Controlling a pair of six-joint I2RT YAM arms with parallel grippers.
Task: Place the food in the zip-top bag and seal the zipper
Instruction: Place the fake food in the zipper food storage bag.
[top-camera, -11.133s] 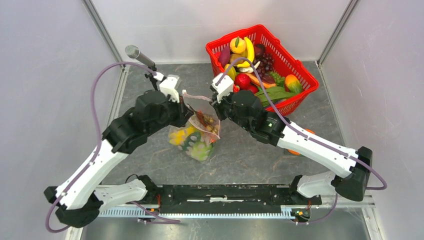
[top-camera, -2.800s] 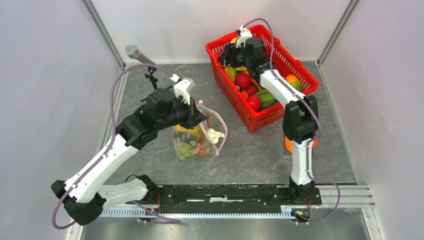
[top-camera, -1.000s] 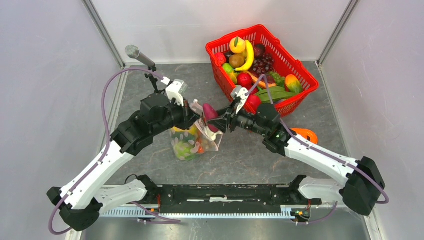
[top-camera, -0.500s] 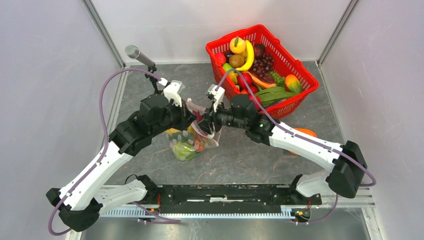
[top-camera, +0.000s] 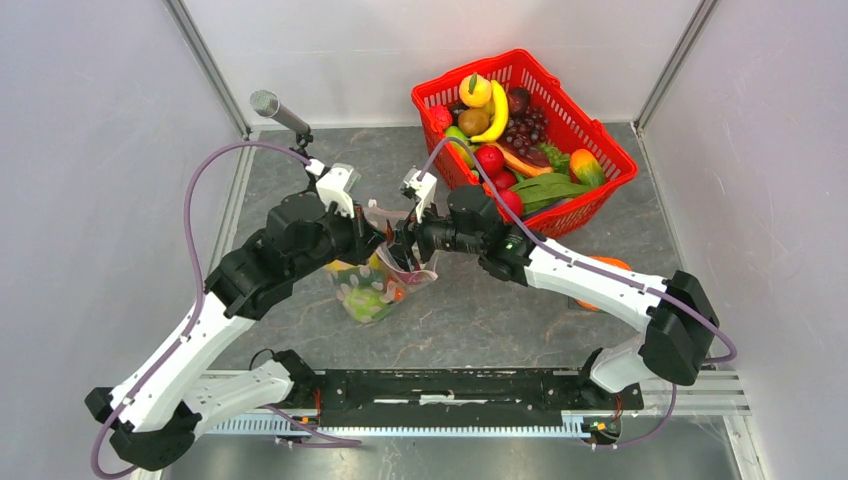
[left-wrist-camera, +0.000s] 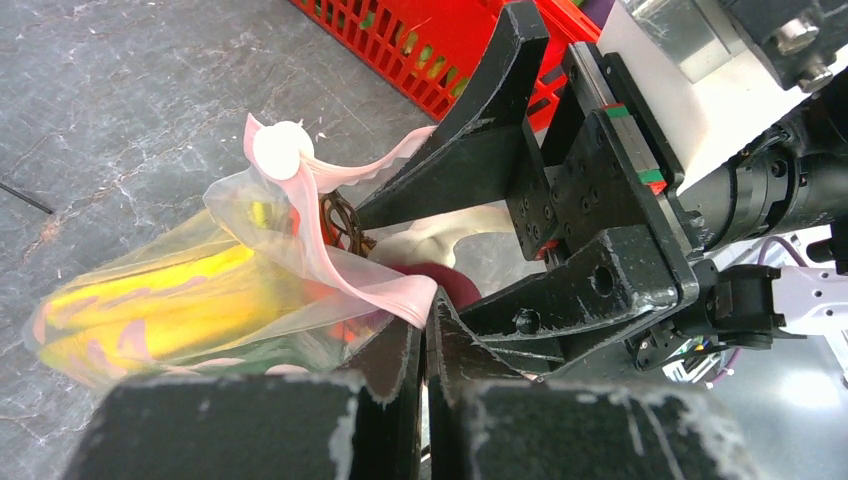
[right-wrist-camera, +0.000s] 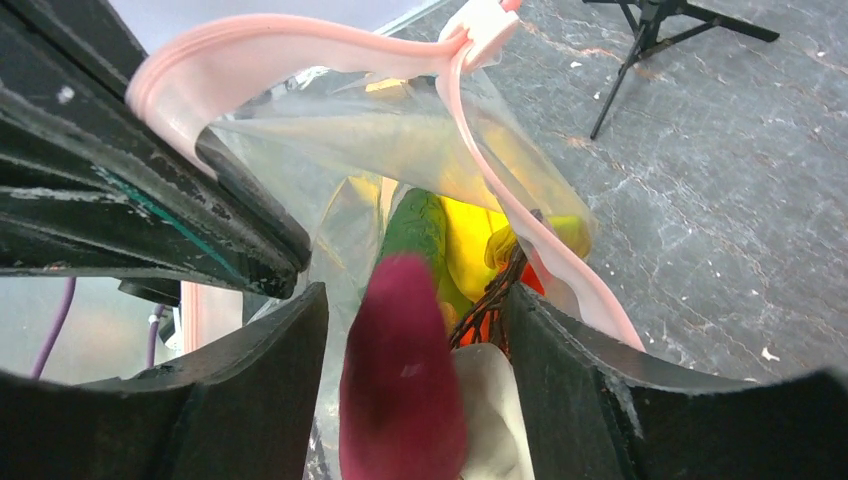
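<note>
The zip-top bag (top-camera: 372, 290) hangs over the table with yellow, green and orange food inside. My left gripper (top-camera: 383, 238) is shut on its pink zipper (left-wrist-camera: 345, 275), holding the mouth up. In the left wrist view the jaws (left-wrist-camera: 425, 322) pinch the strip, and the white slider (left-wrist-camera: 280, 150) sits at the far end. My right gripper (top-camera: 404, 243) is in the bag's mouth, open. A dark red food piece (right-wrist-camera: 400, 385) lies loose between its fingers (right-wrist-camera: 265, 385), blurred, over a white piece (right-wrist-camera: 500, 410), green cucumber (right-wrist-camera: 418, 230) and yellow banana (right-wrist-camera: 478, 250).
A red mesh basket (top-camera: 603, 143) with several more toy fruits and vegetables stands at the back right. A microphone on a small stand (top-camera: 270, 103) is at the back left. An orange object (top-camera: 603, 266) lies on the table under the right arm.
My right gripper pushed further left into the bag's mouth and its jaws opened, freeing the dark red piece. The left gripper kept its hold on the zipper.
</note>
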